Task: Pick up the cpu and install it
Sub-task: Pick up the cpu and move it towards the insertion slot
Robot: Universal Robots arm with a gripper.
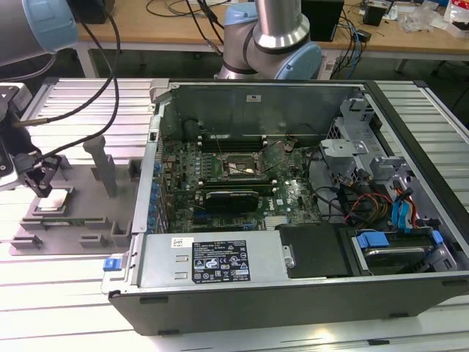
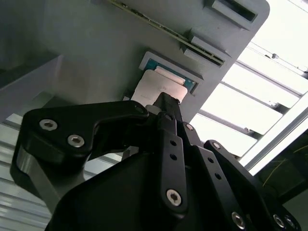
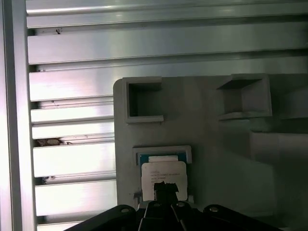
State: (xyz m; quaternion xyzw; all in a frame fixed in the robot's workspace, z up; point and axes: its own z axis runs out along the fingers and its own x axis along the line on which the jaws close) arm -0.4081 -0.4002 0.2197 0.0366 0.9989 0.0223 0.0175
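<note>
Second wrist view has the gripper (image 2: 166, 102) pinched shut right over the cpu (image 2: 155, 85) in its gray tray (image 2: 96, 53), so pressing down like that could scrape or tilt it.

Exterior view: bright, even light from above; table (image 1: 66, 293) slats washed near white along the edge at the exterior view's left. Computer case (image 1: 293, 183): interior shaded, soft shadows. Both wrist views: strong glare on bare slats, grey tray (image 3: 216, 125) dim, gripper (image 2: 166, 102) a dark silhouette.
</note>
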